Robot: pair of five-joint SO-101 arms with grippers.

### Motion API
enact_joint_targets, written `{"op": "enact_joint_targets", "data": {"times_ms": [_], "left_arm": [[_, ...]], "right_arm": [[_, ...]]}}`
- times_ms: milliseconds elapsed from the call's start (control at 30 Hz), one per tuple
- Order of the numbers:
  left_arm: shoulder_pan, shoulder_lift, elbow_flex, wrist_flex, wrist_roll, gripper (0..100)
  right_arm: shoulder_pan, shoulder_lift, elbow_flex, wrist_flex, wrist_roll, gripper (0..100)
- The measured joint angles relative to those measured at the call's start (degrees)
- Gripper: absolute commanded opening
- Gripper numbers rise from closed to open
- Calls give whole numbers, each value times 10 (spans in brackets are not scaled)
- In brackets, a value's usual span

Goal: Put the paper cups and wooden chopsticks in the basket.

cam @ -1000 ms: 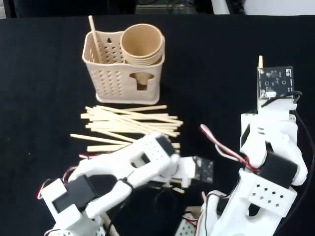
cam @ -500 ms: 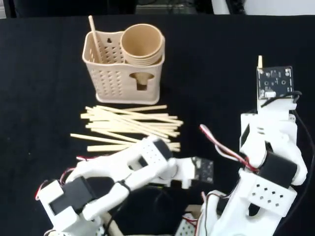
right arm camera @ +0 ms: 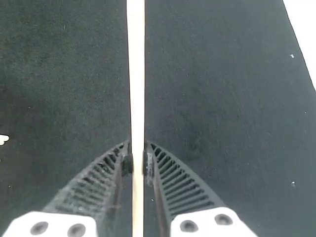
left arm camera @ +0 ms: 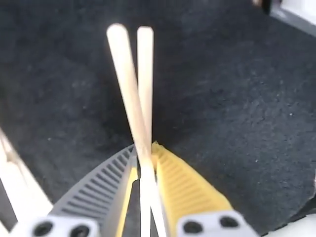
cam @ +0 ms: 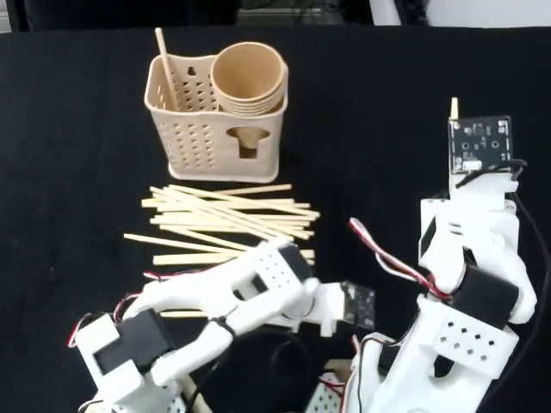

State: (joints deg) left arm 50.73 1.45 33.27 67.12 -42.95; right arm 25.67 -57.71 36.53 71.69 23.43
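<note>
My left hand (left arm camera: 144, 165) is pinched almost shut on two chopsticks (left arm camera: 131, 94), and here's the worry: they cross right at the grip and splay apart toward the tips. Crossed like that, I reckon one is held harder than the other, so a swing toward the basket (cam: 202, 142) could let the looser one twist out and drop. Those spread tips could also catch the basket's rim instead of going in. I'm well in front of the basket, on the near side of the pile of chopsticks (cam: 228, 215) that lies on the worktop (cam: 387, 129) just before it. A careless sweep across could rake that heap and scatter it.

My right hand (right arm camera: 137, 163), well off to the basket's right, is closed on a single chopstick (right arm camera: 135, 74), with a long length sticking out past the fingertips. I'd guess that leverage could make it pivot in the grip.

Now the basket itself. Its right compartment has a stack of paper cups (cam: 248, 73), nested, mouths up. Its left compartment has one lone chopstick (cam: 161, 52) standing on end, its top poking above the rim.
</note>
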Motion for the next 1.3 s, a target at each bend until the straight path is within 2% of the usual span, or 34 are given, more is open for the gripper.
{"op": "enact_joint_targets", "data": {"times_ms": [233, 500, 733, 867, 1000, 1167, 1300], "left_arm": [[-20, -15, 0, -3, 36, 28], [-78, -145, 31, 27, 37, 29], [-174, -227, 42, 19, 32, 29], [-228, -251, 42, -34, 75, 29], [-238, -286, 42, -55, 105, 29], [-263, -380, 42, -61, 145, 29], [-300, -473, 62, -101, 194, 29]], "right_arm": [[0, 0, 0, 0, 0, 12], [0, 0, 0, 0, 0, 12], [0, 0, 0, 0, 0, 12], [0, 0, 0, 0, 0, 12], [0, 0, 0, 0, 0, 12], [0, 0, 0, 0, 0, 12], [0, 0, 0, 0, 0, 12]]}}
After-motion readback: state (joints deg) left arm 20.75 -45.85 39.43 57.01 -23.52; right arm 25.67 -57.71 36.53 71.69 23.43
